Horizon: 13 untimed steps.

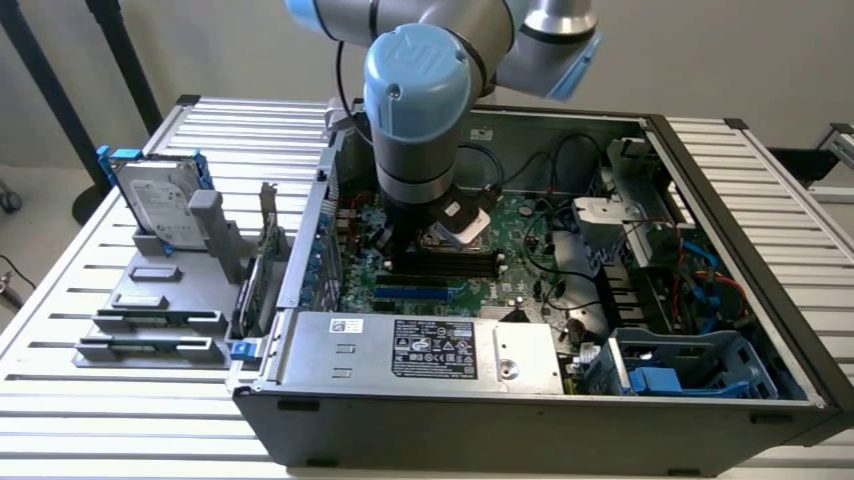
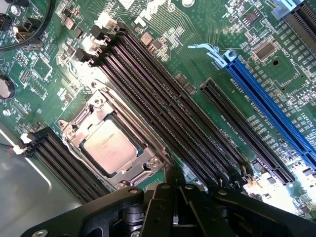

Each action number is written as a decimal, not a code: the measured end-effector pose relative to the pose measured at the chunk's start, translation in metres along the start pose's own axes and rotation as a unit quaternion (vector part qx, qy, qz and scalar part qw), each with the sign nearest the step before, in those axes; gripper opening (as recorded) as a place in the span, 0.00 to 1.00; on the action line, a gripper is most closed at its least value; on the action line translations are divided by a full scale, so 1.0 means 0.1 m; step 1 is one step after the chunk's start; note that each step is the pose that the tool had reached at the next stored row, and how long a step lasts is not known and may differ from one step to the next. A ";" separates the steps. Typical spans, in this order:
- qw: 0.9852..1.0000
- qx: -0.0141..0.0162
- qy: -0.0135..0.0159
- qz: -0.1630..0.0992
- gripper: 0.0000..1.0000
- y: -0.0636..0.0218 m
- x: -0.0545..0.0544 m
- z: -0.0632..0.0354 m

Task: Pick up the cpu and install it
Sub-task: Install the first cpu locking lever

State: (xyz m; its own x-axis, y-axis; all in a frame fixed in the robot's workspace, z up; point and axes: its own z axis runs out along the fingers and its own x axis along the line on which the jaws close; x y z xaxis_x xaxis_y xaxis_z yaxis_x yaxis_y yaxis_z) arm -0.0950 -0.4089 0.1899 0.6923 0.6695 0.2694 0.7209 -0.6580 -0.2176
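Gripper [image 2: 170, 190] closed, empty; one cpu [image 2: 109, 145] in socket [image 2: 79, 121].

Arm [image 1: 420, 120] reaching down, wrist slightly tilted; tool [image 2: 173, 185] closed, empty.

The cpu [image 2: 109, 146] is a small flat square chip with a shiny silver-grey metal top. It lies flat, seated inside the metal socket frame on the green motherboard, beside the black memory slots.
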 end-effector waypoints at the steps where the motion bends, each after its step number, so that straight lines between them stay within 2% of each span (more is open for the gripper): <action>1: 1.000 -0.002 -0.002 0.000 0.11 0.000 0.00 0.000; 3: 1.000 -0.004 -0.005 0.000 0.11 0.001 0.00 -0.001; 5: 1.000 -0.005 -0.005 0.000 0.11 -0.003 0.01 -0.020; 10: 1.000 -0.004 -0.005 0.000 0.11 -0.035 0.05 -0.166; 13: 1.000 -0.004 -0.005 -0.001 0.11 -0.066 0.09 -0.165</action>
State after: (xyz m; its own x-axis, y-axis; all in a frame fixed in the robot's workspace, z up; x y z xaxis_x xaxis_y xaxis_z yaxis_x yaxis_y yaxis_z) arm -0.0944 -0.4045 0.2092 0.6918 0.6734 0.2606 0.7214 -0.6602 -0.2090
